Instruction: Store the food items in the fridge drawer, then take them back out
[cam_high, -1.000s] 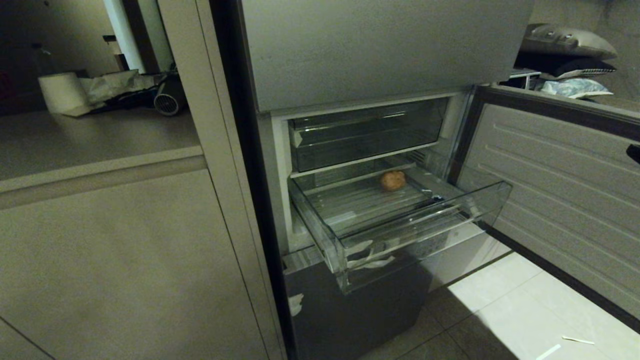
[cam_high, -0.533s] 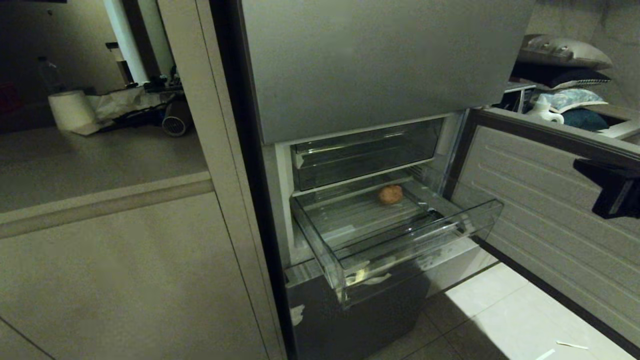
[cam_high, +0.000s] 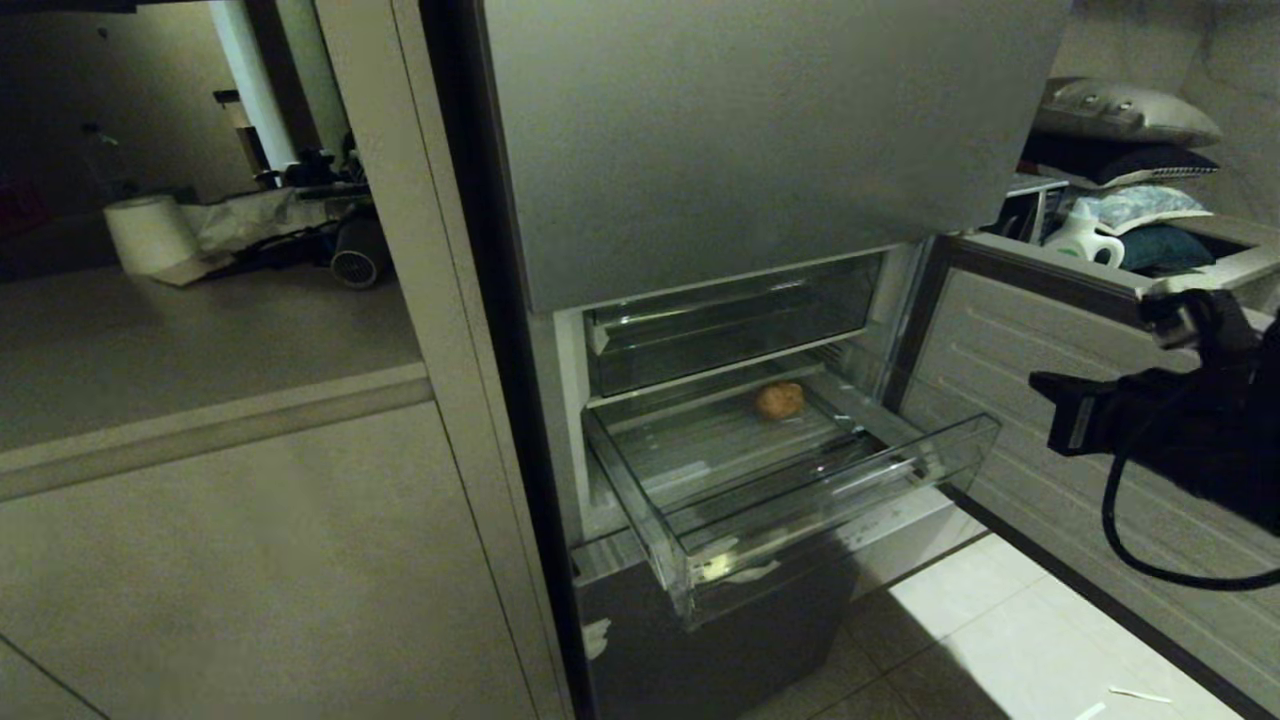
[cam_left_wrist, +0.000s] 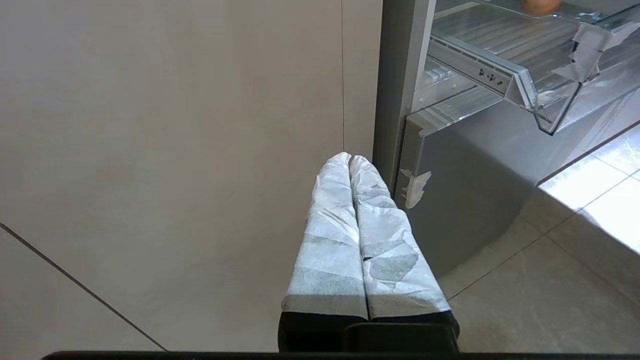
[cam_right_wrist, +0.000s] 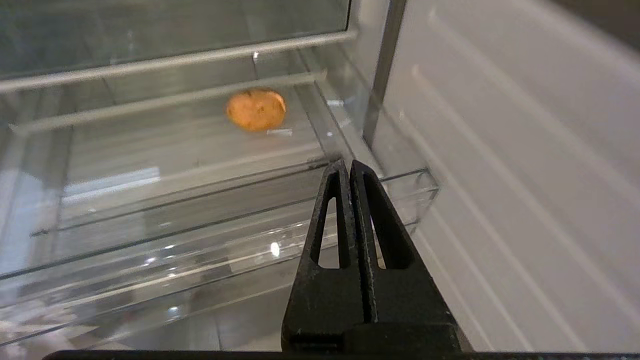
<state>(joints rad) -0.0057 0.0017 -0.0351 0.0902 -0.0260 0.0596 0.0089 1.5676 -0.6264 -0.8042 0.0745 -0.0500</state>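
Since a second ago our right tool (cam_high: 1062, 428) has come into the head view from the right, its jaws pressed shut on nothing. We see the orange-brown food item (cam_high: 779, 400) lying near the back right corner of the pulled-out fridge drawer (cam_high: 800, 500). No green item shows. We judge the take-out half is under way. Our left tool (cam_left_wrist: 350, 159) hangs shut and empty beside the fridge.

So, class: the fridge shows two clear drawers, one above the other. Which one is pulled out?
The lower drawer: it juts forward with an orange-brown lump inside. The upper drawer sits pushed in.
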